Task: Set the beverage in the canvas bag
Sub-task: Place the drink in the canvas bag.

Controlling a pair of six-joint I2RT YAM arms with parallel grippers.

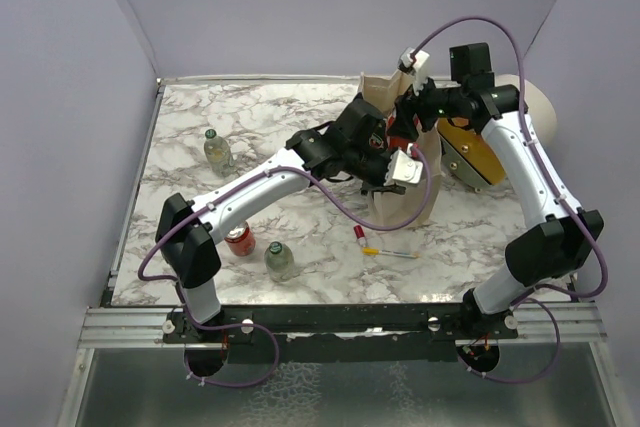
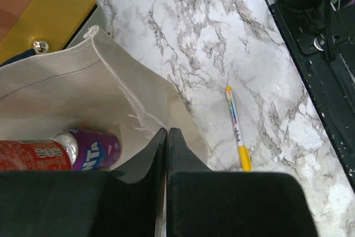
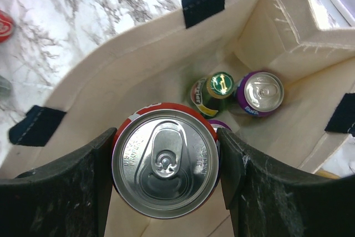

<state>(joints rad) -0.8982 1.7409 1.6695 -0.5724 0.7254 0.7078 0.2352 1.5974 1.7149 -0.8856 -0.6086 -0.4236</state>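
The canvas bag (image 1: 412,199) stands upright at the table's back right, its mouth open (image 3: 138,70). My right gripper (image 3: 166,140) is shut on a red beverage can (image 3: 163,162), held upright just above the bag's mouth, one finger on each side of the can. Down inside the bag stand a green bottle (image 3: 221,85) and a purple can (image 3: 260,92). My left gripper (image 2: 167,131) is shut on the bag's canvas rim (image 2: 133,109), holding that side. Its view shows a red can (image 2: 33,155) and a purple can (image 2: 97,149) in the bag. In the top view both grippers (image 1: 385,175) (image 1: 408,132) meet at the bag.
On the table lie a yellow-ended pen (image 1: 390,252) (image 2: 237,129) and a small red item (image 1: 359,235) before the bag. A red can (image 1: 239,240) and two glass bottles (image 1: 280,260) (image 1: 218,150) stand at left. A yellow-and-wood object (image 1: 470,152) and a cream container (image 1: 532,97) sit right of the bag.
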